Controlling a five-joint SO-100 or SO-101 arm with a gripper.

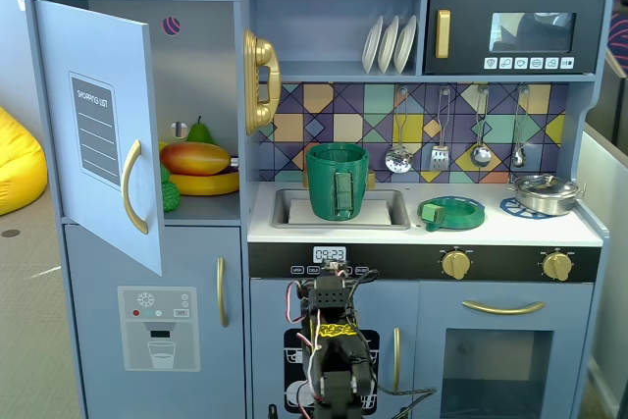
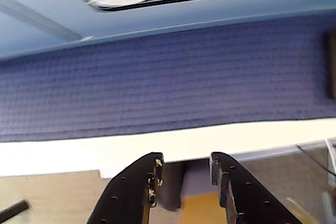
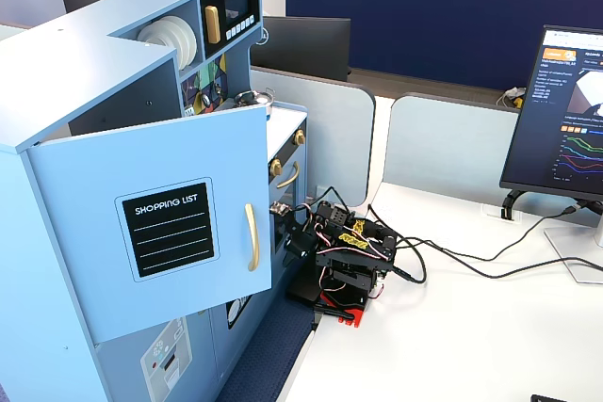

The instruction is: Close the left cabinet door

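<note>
End effector [image 2: 185, 174] slightly parted, arm [image 3: 344, 256] folded low, left cabinet door [image 1: 103, 134] open.

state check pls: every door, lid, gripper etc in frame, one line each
left cabinet door: swung wide open, fruit shelf exposed
microwave door: shut
water-dispenser door: shut
oven door: shut
green pot: upright in sink, lid off
green lid: flat on counter
gripper: jaws slightly apart, empty
arm: folded low

Arm [image 3: 341, 253] folded low on the desk [image 3: 471, 327]; tool [image 2: 185, 174] holds nothing, fingers [image 2: 149, 179] slightly apart.
</note>
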